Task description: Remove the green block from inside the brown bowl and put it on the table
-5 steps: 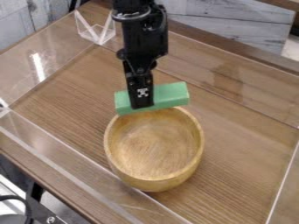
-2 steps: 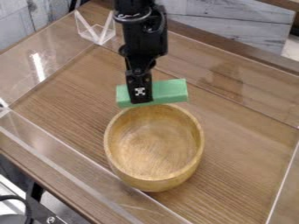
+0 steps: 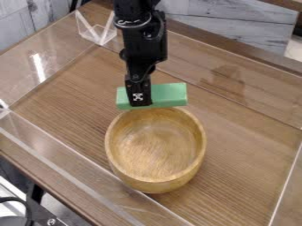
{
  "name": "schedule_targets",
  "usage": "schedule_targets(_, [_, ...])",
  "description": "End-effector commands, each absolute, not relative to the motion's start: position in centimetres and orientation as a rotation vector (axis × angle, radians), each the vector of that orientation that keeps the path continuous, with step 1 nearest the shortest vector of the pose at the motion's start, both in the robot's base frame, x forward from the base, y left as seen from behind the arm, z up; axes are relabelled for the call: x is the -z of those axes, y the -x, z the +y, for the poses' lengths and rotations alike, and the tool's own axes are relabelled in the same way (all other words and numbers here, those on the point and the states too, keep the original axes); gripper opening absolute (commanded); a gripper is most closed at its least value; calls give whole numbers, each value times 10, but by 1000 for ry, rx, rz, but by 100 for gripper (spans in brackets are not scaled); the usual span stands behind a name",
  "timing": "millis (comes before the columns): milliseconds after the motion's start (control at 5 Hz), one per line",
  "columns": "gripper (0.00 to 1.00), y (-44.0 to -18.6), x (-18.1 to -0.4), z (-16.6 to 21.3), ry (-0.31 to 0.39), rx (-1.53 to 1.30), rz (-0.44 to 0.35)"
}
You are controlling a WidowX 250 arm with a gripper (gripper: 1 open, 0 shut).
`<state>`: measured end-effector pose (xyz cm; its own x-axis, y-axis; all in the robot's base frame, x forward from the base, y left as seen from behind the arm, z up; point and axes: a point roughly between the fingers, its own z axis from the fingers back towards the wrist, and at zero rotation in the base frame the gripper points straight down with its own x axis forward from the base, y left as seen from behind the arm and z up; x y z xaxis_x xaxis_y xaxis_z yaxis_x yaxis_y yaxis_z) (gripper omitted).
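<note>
The gripper (image 3: 140, 95) points down, clamped on the green block (image 3: 158, 95), holding it at 12 o'clock of the brown bowl (image 3: 156, 148), past its far rim, above the table (image 3: 236, 124).

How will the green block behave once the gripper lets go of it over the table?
The green block looks flat-sided and rigid, so it should land and stay put, not roll. It seems light, held by the gripper nearer its left end. Released near the brown bowl, it might tip against the rim.

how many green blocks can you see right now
1. The green block is clamped in the gripper, just beyond the far rim of the brown bowl. The bowl's interior shows none, and none lies elsewhere on the table.
</note>
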<state>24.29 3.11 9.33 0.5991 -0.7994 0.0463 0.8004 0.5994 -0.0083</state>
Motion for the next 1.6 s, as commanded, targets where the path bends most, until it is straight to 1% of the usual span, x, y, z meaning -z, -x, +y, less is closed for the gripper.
schedule_targets(0, [0,-249,-96,38,-10,943,-71])
schedule_targets(400, [0,-253,-89,44,-32,971,-81])
schedule_targets(1400, [0,-259,-84,50,-62,1029,-101])
